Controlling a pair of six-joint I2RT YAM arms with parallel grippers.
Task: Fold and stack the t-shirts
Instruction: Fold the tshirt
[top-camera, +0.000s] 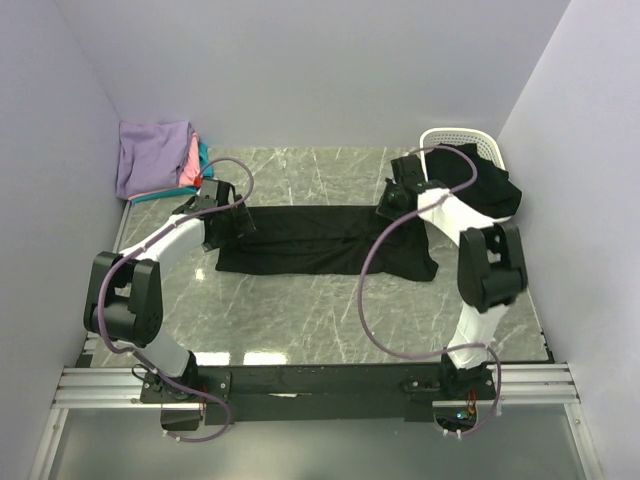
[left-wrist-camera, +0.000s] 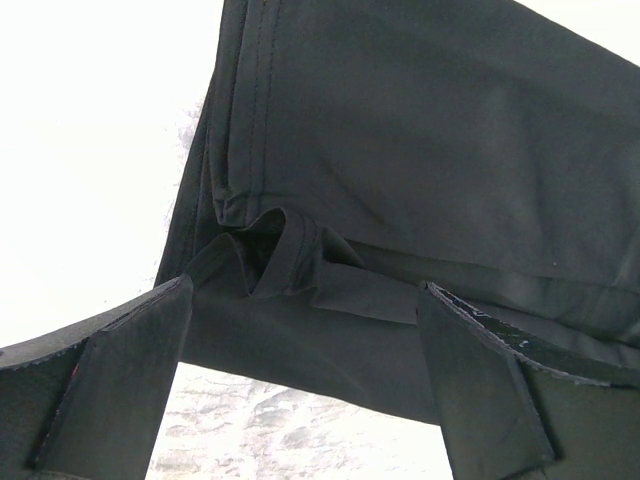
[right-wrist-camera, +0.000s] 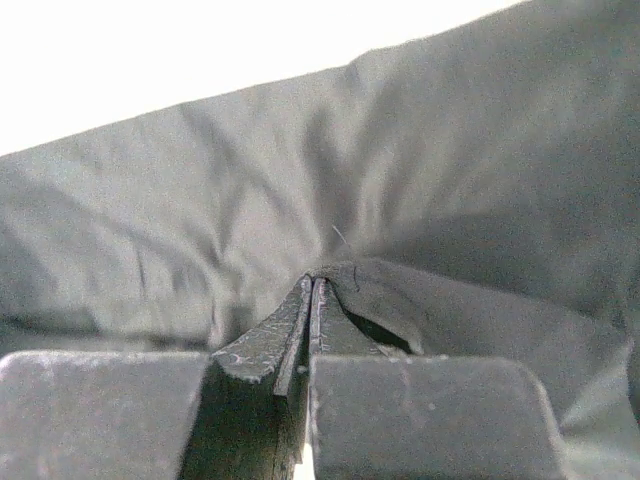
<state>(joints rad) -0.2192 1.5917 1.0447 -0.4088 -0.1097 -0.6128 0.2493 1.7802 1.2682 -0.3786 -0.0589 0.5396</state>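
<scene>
**Black T-Shirt: Handling and Grip Points**

The plain black soft-cloth t-shirt lies as a long flat band on the grey marbled table, reaching from one pincer to the other. The right gripper is clenched on a pinch of the fabric at its end. The left gripper is released, jaws wide, with a rumpled hem fold directly between them. Expect light, limp cloth that drapes and sags. Grasp the layered hem or a corner, and lift both ends together.
</scene>
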